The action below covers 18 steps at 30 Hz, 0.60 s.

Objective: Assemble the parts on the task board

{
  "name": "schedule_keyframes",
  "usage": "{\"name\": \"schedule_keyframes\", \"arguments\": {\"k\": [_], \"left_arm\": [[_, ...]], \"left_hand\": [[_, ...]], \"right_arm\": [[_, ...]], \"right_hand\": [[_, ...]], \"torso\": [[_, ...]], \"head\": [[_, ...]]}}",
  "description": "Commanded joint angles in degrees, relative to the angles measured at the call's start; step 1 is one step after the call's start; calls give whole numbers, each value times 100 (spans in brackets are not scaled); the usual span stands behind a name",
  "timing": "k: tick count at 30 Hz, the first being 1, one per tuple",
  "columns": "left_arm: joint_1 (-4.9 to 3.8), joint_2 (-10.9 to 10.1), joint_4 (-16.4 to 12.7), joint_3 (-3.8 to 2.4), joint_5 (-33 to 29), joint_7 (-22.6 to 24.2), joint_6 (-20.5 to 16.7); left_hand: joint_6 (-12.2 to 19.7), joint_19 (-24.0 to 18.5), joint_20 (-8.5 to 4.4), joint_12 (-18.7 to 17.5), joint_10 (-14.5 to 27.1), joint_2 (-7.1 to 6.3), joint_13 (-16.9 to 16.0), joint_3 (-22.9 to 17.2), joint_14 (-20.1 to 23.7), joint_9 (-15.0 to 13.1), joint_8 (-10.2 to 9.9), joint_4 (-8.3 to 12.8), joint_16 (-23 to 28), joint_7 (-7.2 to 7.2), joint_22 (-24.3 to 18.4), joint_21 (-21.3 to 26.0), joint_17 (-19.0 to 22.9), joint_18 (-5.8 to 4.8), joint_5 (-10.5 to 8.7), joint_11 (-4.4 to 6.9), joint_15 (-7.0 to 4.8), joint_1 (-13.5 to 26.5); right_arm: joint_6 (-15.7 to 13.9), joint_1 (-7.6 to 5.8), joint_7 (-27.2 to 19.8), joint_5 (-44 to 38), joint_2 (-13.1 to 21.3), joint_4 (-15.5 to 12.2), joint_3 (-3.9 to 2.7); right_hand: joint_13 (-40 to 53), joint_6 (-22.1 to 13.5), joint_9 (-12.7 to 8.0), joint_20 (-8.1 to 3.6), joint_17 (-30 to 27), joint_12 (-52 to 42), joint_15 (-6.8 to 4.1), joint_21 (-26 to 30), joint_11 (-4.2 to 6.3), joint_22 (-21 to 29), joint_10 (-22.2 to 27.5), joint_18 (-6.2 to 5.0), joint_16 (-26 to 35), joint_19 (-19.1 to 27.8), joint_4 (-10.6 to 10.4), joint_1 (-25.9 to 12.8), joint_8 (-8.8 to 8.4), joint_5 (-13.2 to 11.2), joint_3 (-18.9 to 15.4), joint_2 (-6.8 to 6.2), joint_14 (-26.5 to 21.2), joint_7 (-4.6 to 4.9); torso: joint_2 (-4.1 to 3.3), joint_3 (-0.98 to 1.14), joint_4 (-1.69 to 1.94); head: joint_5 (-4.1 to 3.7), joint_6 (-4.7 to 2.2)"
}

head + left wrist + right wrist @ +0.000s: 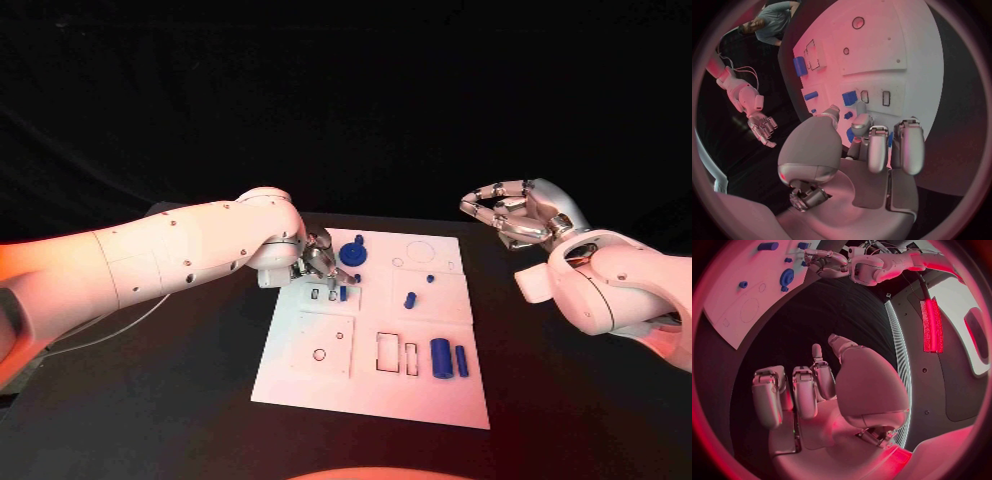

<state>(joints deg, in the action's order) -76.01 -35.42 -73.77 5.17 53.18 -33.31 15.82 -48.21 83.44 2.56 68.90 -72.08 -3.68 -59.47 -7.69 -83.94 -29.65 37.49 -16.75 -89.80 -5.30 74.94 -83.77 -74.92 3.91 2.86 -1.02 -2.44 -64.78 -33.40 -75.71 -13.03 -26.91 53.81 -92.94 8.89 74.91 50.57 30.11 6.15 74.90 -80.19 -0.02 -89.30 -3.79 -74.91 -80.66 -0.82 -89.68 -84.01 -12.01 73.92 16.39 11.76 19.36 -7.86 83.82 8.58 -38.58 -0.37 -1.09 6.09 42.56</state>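
The white task board [325, 375] lies in the middle of the black table. A blue gear [356, 250] sits near its far left corner, and my left hand [323, 262] hovers right beside it with fingers bent down over the board. In the left wrist view blue shows behind the fingertips [859, 122]; I cannot tell whether they hold anything. Two blue cylinders [449, 358] lie near the board's right edge, and a small oblong part [411, 298] lies mid-board. My right hand [512, 215] hangs raised off the board's right side, loosely curled and holding nothing.
The board [898, 45] has rectangular slots [391, 352] and round holes [319, 354]. A square blue piece [849, 97] lies just beyond my left fingers. The right wrist view shows the board [736, 305], the gear [787, 276] and the left hand [826, 262] far off.
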Motion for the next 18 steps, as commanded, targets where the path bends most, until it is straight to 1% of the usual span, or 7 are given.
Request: {"name": "schedule_keyframes", "arguments": {"k": [1,2,3,4,8,11,18], "left_arm": [[19,43,38,6,-77,77,116],[27,57,51,10,-88,81,113],[32,67,58,12,-95,85,110],[36,73,63,13,-99,88,109],[51,100,80,18,-115,99,101],[57,116,94,21,-122,102,111],[62,126,100,23,-131,107,133]], "left_hand": [[37,41,15,3,20,3,-4,-36,-606,-9,30,-3,-20,7,134,-23,-1508,-113,0,3,-17,-76],[36,43,15,8,16,5,-12,-47,-606,-13,31,-5,-20,8,139,-25,-1508,-114,0,3,-17,-80],[36,43,15,8,16,5,-12,-47,-606,-13,31,-5,-20,8,139,-25,-1508,-114,0,3,-17,-80],[36,43,15,8,16,5,-12,-47,-606,-13,31,-5,-20,8,139,-25,-1508,-114,0,3,-17,-80],[28,46,15,15,11,16,-19,-83,-606,-27,41,-7,-20,10,150,-31,-1508,-116,-1,5,-18,-84],[26,46,15,16,11,22,-19,-104,-606,-34,45,-6,-20,11,154,-33,-1508,-116,0,6,-18,-90],[42,48,13,21,11,15,-25,-258,-606,-70,47,0,-20,15,173,-45,-1508,-119,0,11,-23,-175]], "right_arm": [[85,3,-6,-60,-6,-7,1],[87,3,-6,-60,-8,-7,1],[87,3,-6,-60,-9,-6,2],[88,3,-6,-60,-9,-5,2],[88,3,-6,-59,-12,-3,3],[87,4,-8,-59,-15,-1,3],[87,4,-8,-59,-21,9,4]], "right_hand": [[431,-44,5,-29,1363,26,-18,31,-4,-1444,26,53,13,-533,-31,27,28,23,0,-10,582,-5],[431,-44,5,-29,1363,26,-18,31,-4,-1444,26,53,13,-533,-31,27,28,23,0,-10,582,-5],[431,-44,5,-29,1363,26,-18,31,-4,-1444,26,53,13,-533,-31,27,28,23,0,-10,582,-5],[434,-48,6,-28,1359,23,-16,36,-5,-1441,23,51,14,-530,-36,24,31,30,1,-9,581,-3],[434,-48,6,-28,1359,23,-16,36,-5,-1441,23,51,14,-530,-36,24,31,30,1,-9,581,-3],[434,-48,6,-28,1359,23,-16,36,-5,-1441,23,51,14,-530,-36,24,31,30,1,-9,581,-3],[434,-48,6,-28,1359,23,-16,36,-5,-1441,23,51,14,-530,-36,24,31,30,1,-9,581,-3]], "torso": [[-10,3,-10],[-8,3,-9],[-2,2,-3],[-2,2,-3],[-3,-2,-1],[1,4,2],[1,3,6]], "head": [[34,-11],[35,-9],[11,-4],[6,-4],[3,-4],[-1,11],[-8,24]]}}
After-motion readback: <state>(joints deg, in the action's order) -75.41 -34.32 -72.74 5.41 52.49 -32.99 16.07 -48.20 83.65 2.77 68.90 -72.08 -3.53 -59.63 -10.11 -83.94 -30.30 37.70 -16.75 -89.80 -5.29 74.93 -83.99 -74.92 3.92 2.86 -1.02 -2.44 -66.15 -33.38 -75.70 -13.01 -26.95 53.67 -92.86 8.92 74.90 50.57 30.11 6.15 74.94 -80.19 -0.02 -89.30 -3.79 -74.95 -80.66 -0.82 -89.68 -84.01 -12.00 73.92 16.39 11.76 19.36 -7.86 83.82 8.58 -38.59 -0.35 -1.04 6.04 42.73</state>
